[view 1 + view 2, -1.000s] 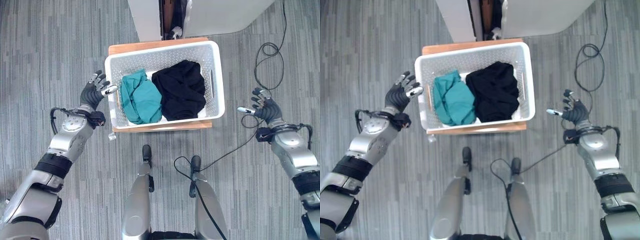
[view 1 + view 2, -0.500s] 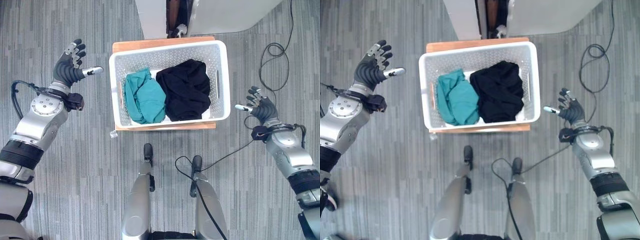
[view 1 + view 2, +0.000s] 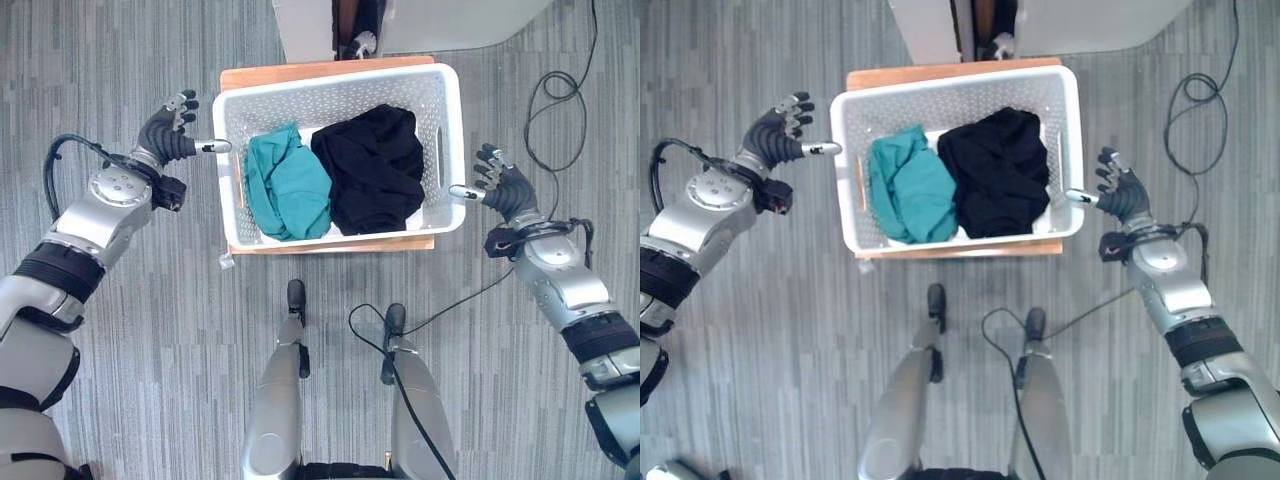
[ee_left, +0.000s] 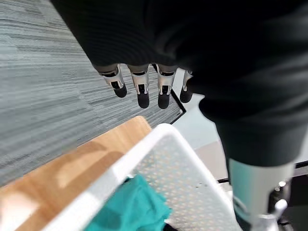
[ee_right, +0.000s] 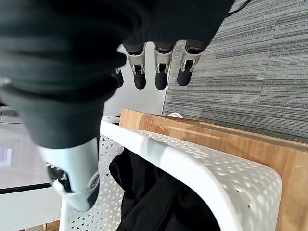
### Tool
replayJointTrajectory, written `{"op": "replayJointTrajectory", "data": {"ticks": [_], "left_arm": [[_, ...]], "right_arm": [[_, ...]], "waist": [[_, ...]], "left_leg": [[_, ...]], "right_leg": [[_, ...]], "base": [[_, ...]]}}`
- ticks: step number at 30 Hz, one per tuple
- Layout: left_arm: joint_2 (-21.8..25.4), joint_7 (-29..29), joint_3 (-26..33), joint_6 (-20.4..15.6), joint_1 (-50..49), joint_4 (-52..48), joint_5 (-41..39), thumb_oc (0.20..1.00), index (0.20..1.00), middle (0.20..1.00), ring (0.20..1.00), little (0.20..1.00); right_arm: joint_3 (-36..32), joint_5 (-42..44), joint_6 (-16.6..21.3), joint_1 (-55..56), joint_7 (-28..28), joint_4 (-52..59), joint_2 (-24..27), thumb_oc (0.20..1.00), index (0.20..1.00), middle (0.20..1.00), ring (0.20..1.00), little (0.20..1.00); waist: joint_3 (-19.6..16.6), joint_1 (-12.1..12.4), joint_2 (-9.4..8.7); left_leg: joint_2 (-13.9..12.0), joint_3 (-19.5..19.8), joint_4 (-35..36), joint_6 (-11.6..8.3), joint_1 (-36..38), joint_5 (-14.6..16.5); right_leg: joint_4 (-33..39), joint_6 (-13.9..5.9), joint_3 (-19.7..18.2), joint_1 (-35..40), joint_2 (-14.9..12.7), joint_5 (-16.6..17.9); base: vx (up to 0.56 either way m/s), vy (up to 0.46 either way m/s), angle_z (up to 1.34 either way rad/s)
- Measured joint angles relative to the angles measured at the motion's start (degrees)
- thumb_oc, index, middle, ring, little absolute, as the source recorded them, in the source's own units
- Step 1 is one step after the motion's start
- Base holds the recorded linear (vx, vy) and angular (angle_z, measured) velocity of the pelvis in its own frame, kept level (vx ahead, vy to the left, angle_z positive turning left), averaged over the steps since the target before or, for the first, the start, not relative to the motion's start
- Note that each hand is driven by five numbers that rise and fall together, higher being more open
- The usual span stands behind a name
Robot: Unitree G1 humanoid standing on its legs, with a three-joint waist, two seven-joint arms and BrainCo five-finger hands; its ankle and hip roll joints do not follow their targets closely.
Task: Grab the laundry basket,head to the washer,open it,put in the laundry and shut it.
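A white laundry basket (image 3: pixel 340 85), carrying teal clothes (image 3: pixel 288 182) and black clothes (image 3: pixel 372 165), is sitting upper-centre on a wooden stand (image 3: pixel 330 244); the left hand (image 3: pixel 170 130) and right hand (image 3: pixel 503 186) are flanking it, fingers spread and empty, apparently readying to grip.

we see the laundry basket (image 3: pixel 443 150): white plastic, rectangular, with rounded corners, perforated walls and a slot handle cut into each short side. it sits upright and level on a low wooden platform (image 3: pixel 330 243), whose edge shows along the basket's near and far sides. inside we see two pieces of laundry. a teal garment (image 3: pixel 286 183) lies crumpled in the half of the basket on the robot's left. a black garment (image 3: pixel 372 168) lies bunched in the half on the robot's right, taking up more of the floor of the basket. the two garments touch along the middle. both lie below the rim.
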State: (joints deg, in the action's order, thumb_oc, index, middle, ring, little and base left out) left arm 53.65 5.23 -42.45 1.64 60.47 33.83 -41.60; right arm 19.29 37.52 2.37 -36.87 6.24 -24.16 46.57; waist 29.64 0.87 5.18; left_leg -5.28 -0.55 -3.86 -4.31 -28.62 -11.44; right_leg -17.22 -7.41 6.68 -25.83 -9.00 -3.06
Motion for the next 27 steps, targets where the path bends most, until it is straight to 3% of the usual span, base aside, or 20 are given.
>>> {"op": "replayJointTrajectory", "data": {"ticks": [14, 18, 22, 27], "left_arm": [[-5.7, 0.4, 1.3, 1.6, -0.5, 2.0, 6.4, 1.0, 1.0, 1.0, 1.0, 1.0], [-10.6, 0.8, 2.4, 2.3, -0.2, 6.1, 11.2, 1.0, 1.0, 1.0, 1.0, 1.0], [-14.9, 0.9, 7.8, 2.3, 0.5, 10.1, 17.1, 1.0, 1.0, 1.0, 1.0, 1.0], [-19.2, 3.3, 10.5, 2.2, 1.5, 13.9, 18.0, 1.0, 1.0, 1.0, 1.0, 1.0]], "right_arm": [[-0.1, -0.1, 0.0, -0.1, 1.3, -0.1, -0.5, 1.0, 1.0, 1.0, 1.0, 1.0], [-0.1, -0.3, -0.1, -2.7, 2.5, -1.4, -1.4, 1.0, 1.0, 1.0, 1.0, 1.0], [-0.1, -2.1, -0.3, -5.4, 2.6, -1.2, -2.3, 1.0, 1.0, 1.0, 1.0, 1.0], [-0.1, -2.5, -0.3, -6.3, 3.7, -1.0, -3.7, 1.0, 1.0, 1.0, 1.0, 1.0]], "waist": [[0.0, 0.0, 0.0], [0.0, 0.0, 0.0], [0.0, 0.0, 0.0], [0.0, 0.0, -0.03]], "left_leg": [[0.1, 0.1, 0.0, 0.07, 0.3, -0.3], [0.2, 0.0, 0.1, 0.07, -0.3, -0.3], [0.2, 0.0, 0.1, 0.05, -0.7, -0.4], [0.2, 0.0, 0.1, 0.05, -0.7, -0.4]], "right_leg": [[-1.1, -0.02, 0.0, -0.2, -0.3, -0.2], [-1.2, -0.02, -0.1, -0.9, -0.6, -0.2], [-1.6, 0.07, -0.2, -1.6, -0.6, -0.5], [-1.5, 0.08, -0.3, -1.6, -0.6, -0.5]], "base": [[0.0, 0.0, 0.0], [0.0, 0.0, 0.0], [0.0, 0.0, 0.0], [0.0, 0.0, 0.0]]}}
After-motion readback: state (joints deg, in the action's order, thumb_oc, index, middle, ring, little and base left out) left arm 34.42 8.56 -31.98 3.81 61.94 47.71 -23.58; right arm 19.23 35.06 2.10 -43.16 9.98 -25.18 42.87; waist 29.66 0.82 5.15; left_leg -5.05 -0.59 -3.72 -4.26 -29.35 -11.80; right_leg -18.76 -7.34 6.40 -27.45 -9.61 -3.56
